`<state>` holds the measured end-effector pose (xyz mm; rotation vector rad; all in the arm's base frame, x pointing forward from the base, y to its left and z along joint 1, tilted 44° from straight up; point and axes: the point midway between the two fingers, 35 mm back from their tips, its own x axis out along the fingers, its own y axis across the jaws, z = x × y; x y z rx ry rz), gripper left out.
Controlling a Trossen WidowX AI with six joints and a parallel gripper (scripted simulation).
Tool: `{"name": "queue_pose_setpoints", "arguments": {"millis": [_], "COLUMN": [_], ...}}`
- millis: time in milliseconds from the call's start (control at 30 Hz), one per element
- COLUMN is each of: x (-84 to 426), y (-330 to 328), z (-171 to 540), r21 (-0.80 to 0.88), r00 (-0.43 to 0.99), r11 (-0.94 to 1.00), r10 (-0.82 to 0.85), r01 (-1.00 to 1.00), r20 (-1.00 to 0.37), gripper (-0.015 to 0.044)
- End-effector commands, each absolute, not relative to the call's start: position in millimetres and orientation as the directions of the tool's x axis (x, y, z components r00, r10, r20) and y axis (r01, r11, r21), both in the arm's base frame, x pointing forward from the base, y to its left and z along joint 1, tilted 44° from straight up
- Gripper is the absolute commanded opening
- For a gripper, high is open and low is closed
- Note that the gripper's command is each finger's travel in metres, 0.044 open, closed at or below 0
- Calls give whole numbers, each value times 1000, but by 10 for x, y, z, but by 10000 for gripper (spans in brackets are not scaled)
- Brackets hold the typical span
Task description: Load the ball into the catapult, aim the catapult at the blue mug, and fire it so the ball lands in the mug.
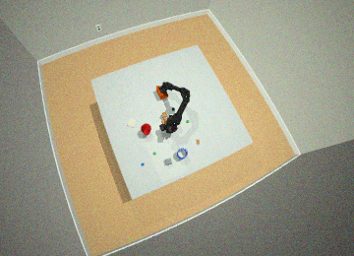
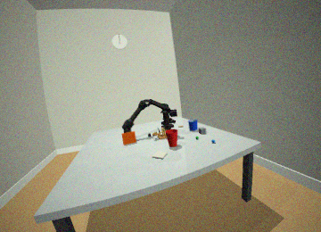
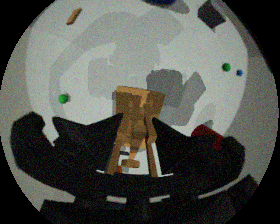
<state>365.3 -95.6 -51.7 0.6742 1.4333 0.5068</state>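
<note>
The wooden catapult (image 1: 164,116) (image 2: 162,134) (image 3: 139,95) stands on the table. My gripper (image 3: 137,117) is shut on the catapult, a fingertip at each side of its frame; the arm hides part of it in the top view. The blue mug (image 1: 177,154) (image 2: 193,125) stands apart from it; only the mug's edge (image 3: 161,1) shows at the top of the wrist view, slightly right of the catapult's line. A small dark ball (image 1: 173,109) (image 2: 149,135) lies near the catapult. I cannot make out a ball in the catapult.
A red cup (image 1: 146,129) (image 2: 172,138) (image 3: 207,135) stands close to the catapult. A grey cube (image 1: 168,161) (image 2: 202,130) (image 3: 211,15) is beside the mug. An orange block (image 1: 159,92) (image 2: 129,137) is near the arm's base. Small green balls (image 1: 187,121) (image 3: 63,99) and a blue ball (image 1: 143,164) lie around.
</note>
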Motion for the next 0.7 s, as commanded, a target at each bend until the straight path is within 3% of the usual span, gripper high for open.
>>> {"name": "queue_pose_setpoints", "arguments": {"millis": [0,133,667], "x": [3652,3610,3642], "y": [-982,-1284,-1194], "z": [-495,-179,-297], "r21": [689,689,691], "r00": [88,87,91], "r11": [720,720,718], "r10": [684,684,685], "r01": [78,79,84], "r20": [-724,-725,-723], "gripper": [85,0,0]}}
